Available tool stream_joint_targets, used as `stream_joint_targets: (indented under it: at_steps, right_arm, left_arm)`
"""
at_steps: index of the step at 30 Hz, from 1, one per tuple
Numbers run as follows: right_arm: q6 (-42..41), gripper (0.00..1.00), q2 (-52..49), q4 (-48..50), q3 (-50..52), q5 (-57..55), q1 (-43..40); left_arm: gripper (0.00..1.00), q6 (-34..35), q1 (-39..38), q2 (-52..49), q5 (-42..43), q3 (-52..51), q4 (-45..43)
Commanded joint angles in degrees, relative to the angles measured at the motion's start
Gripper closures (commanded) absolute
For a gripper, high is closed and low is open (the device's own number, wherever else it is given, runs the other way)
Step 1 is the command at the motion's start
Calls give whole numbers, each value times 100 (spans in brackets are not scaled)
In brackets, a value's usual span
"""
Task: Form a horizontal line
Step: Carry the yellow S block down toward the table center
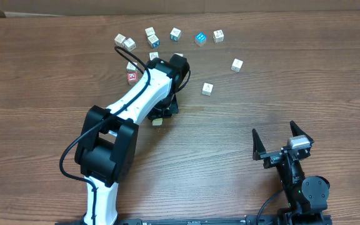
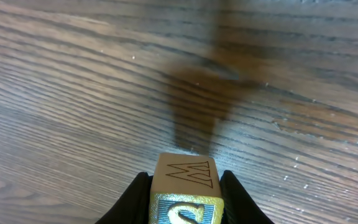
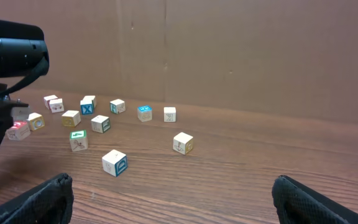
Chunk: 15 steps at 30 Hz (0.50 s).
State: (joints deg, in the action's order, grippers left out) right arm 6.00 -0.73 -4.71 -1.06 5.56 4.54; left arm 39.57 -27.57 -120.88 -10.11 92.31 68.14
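A wooden block [image 2: 185, 186] is gripped by the left gripper [image 2: 186, 198] at the bottom edge of the frame and is clamped between two black fingers [image 2: 131, 200], one against each side. A zigzag outline is engraved on its pale top face. A yellow-bordered blue face with a yellow mark is partly cut off below. A dark, blurred shadow [image 2: 199, 106] is cast on the wood-grain table [image 2: 67, 87] beyond the block.

You see a brown wood-grain table [image 1: 42, 75] spread before you, and a plain brown wall [image 3: 260, 50] rises along its far edge.
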Motion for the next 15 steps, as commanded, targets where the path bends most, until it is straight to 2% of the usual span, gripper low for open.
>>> stream_joint_targets:
  at_steps: [1, 3, 15]
  right_arm:
    - [7, 0, 57, 31, 59, -4, -15]
    - [7, 0, 57, 31, 59, -4, -15]
    - [7, 0, 57, 31, 59, -4, -15]
  left_arm:
    - [88, 181, -26, 98, -33, -155, -9]
    - [91, 181, -37, 98, -31, -164, -9]
    - [88, 173, -63, 98, 223, -256, -96]
